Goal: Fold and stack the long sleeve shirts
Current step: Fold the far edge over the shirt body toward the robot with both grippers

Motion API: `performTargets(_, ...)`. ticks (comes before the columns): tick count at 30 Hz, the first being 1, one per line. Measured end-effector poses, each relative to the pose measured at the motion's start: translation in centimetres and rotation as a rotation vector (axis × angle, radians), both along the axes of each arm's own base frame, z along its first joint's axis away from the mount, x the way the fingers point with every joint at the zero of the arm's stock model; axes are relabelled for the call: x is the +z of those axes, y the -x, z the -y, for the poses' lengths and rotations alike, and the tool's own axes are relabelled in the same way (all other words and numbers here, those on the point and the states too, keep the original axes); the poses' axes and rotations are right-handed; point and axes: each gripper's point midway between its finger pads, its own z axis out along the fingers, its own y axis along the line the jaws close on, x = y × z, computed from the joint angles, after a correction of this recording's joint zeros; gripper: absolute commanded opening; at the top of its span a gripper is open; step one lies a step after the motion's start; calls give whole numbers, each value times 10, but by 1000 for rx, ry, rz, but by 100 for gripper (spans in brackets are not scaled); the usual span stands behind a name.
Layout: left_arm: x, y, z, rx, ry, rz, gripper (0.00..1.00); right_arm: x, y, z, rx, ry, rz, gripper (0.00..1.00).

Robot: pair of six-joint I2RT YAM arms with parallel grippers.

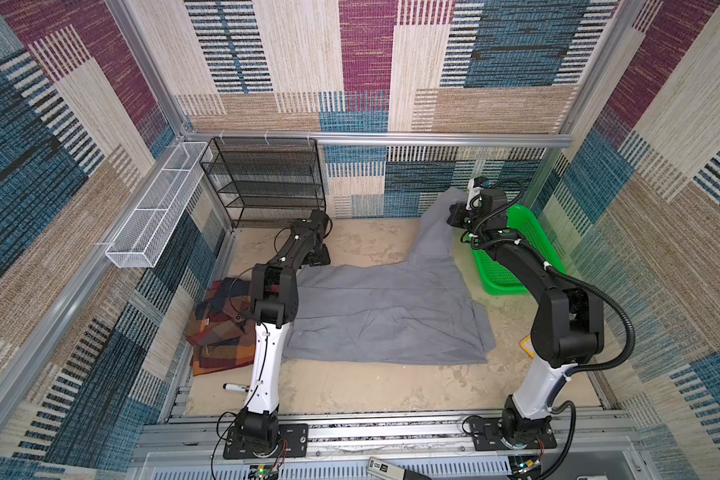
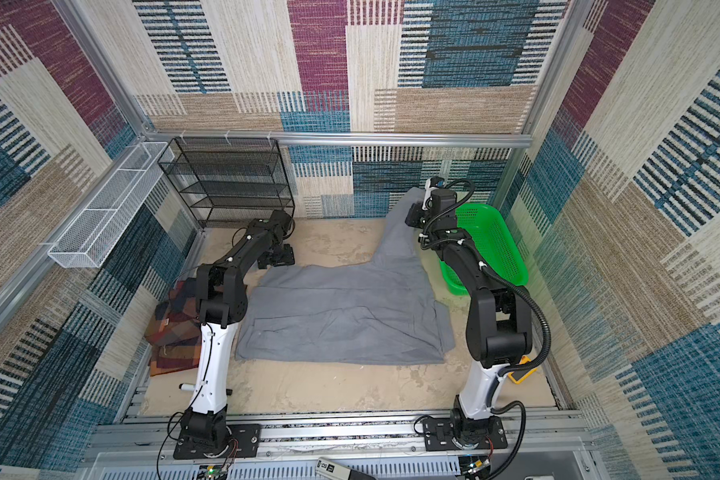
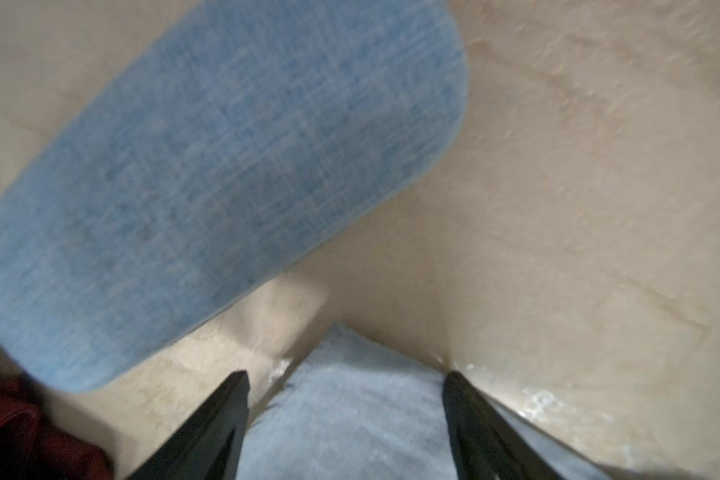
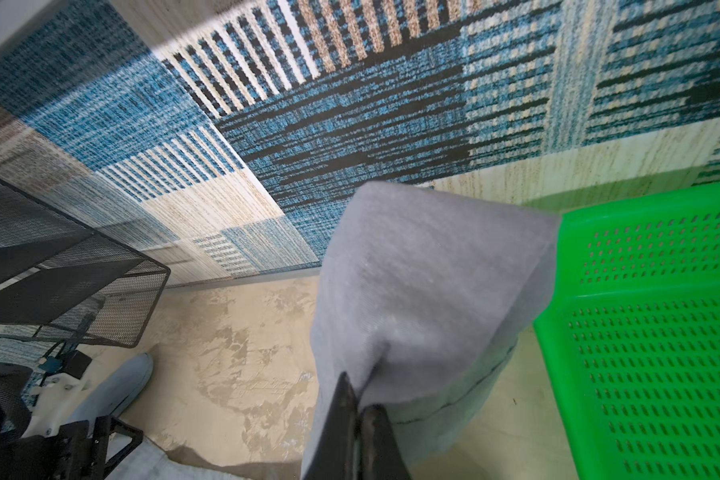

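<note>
Table (image 1: 350, 386): bare strip along the near edge.
Plaid shirt (image 1: 221, 336): bunched at the left edge.
Grey shirt (image 1: 383, 316): spread flat mid-table, one sleeve raised far right.
Left hand (image 3: 346, 376): fingers apart, astride the grey shirt's far-left corner; blue-grey case (image 3: 225, 166) just beside.
Green basket (image 4: 641, 332): right side, perforated floor showing.
Right hand (image 4: 356, 399): clamped on the raised sleeve.
Black mesh shelf (image 1: 267, 183): far wall.

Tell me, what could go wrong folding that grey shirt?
The right end effector pinches only the sleeve end of the grey shirt; it might slip out. The raised sleeve hangs beside the green basket and could snag its rim. The left end effector is open over a shirt corner, near the blue-grey case, and could bump it.
</note>
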Motion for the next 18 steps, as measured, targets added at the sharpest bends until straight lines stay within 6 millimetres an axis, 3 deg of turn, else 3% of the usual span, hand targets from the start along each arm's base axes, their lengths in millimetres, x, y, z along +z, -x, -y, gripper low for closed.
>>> performTargets(7, -6, -2, 5, -4, 54, 1, 52, 11, 4, -1, 8, -12, 23, 0)
performTargets(11, -10, -3, 9, -9, 75, 1, 36, 13, 5, -4, 20, -18, 30, 0)
performTargets(13, -10, -5, 9, -9, 76, 12, 21, 11, 6, -5, 25, -22, 26, 0)
performTargets(18, -6, -11, 5, -6, 65, 41, 7, 12, 8, -7, 41, -33, 26, 0)
